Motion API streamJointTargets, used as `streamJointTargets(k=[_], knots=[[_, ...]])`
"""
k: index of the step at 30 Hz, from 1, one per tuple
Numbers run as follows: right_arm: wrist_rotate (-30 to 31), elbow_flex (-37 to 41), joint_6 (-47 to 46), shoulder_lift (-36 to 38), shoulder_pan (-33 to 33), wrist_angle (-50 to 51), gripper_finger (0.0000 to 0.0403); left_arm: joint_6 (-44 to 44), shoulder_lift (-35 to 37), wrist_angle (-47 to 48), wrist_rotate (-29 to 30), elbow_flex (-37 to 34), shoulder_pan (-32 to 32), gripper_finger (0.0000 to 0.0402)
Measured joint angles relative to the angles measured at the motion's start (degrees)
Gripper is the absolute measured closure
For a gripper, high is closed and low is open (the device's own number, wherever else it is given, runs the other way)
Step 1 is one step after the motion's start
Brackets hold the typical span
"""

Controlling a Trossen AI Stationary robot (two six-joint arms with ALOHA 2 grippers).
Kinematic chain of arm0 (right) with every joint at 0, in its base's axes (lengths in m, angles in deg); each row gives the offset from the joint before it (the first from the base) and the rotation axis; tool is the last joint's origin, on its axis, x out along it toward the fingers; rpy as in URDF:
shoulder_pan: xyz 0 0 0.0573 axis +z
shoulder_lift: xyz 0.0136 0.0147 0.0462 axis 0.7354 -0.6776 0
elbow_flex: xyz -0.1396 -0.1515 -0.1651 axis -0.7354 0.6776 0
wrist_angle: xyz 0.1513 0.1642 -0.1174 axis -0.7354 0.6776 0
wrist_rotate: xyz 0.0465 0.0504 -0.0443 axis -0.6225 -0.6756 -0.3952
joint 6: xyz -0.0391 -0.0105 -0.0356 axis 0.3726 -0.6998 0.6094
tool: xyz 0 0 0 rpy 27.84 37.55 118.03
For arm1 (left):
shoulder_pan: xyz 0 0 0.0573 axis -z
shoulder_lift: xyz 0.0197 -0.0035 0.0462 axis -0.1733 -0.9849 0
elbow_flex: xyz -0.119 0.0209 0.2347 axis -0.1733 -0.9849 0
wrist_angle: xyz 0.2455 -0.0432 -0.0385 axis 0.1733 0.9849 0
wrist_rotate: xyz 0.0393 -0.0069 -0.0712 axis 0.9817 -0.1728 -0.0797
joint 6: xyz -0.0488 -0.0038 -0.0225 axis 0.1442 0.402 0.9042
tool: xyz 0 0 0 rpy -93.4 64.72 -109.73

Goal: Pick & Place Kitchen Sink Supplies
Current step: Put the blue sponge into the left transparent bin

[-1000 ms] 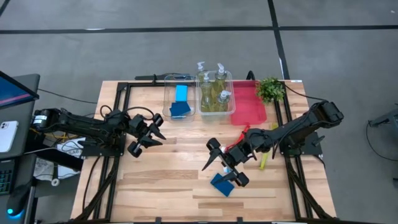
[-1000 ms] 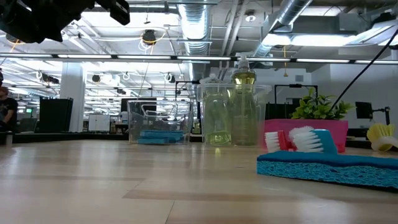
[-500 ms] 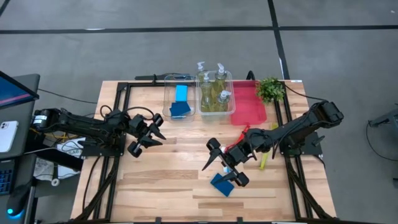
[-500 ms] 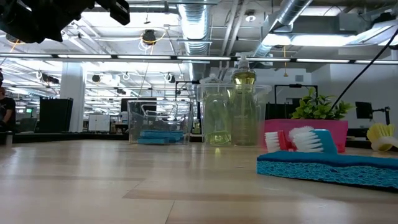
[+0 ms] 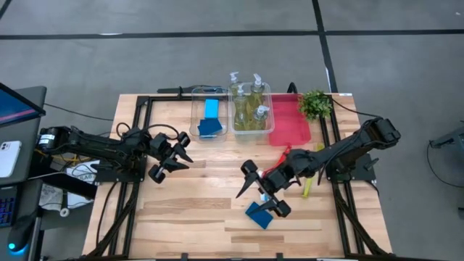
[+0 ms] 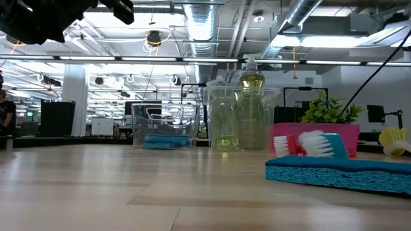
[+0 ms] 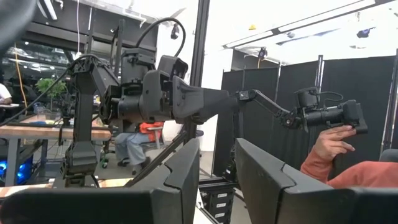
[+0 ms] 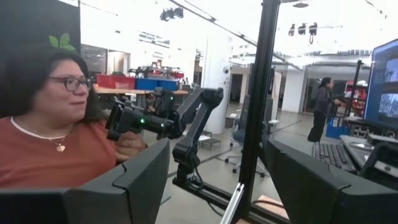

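A flat blue sponge point(image 5: 258, 215) lies on the table's near right part, also seen in the low view point(image 6: 340, 172). Brush heads point(image 6: 311, 144) rest just behind it; a red brush point(image 5: 281, 158) and a yellow-green brush point(image 5: 308, 185) lie toward the right edge. My right gripper point(image 5: 261, 201) hangs open above the sponge, held level and facing the room point(image 8: 217, 186); it touches nothing. My left gripper point(image 5: 187, 161) waits open over the table's left half point(image 7: 217, 180). More sponges point(image 5: 209, 118) lie in a clear bin; pump bottles point(image 5: 251, 109) stand in the bin next to it.
At the far edge stand the sponge bin point(image 5: 196, 109), the bottle bin point(image 5: 270, 116), a red tray point(image 5: 293, 125) and a small green plant point(image 5: 315, 104). Bare wood stretches across the table's middle and near left. A person sits beyond the table in the right wrist view point(image 8: 43, 130).
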Motion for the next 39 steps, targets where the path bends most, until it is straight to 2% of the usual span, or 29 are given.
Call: streamJointTargets(k=[25,29,34,39], knots=[[0.5,0.0,0.7,0.0,0.2,0.5,0.0143,0.0,0.1,-1.3,0.1,0.0,0.0,0.0297],[5.0,0.0,0.6,0.3,0.2,3.7,0.0143,-0.2,2.1,-1.3,0.1,0.0,0.0,0.0297],[13.2,0.0,-3.0,3.7,-0.8,11.8,0.0143,1.2,8.6,-0.7,0.0,0.0,0.0,0.0297],[19.5,0.0,-3.0,8.6,-2.2,20.6,0.0143,-3.1,15.3,6.2,1.0,0.0,-0.5,0.0297]])
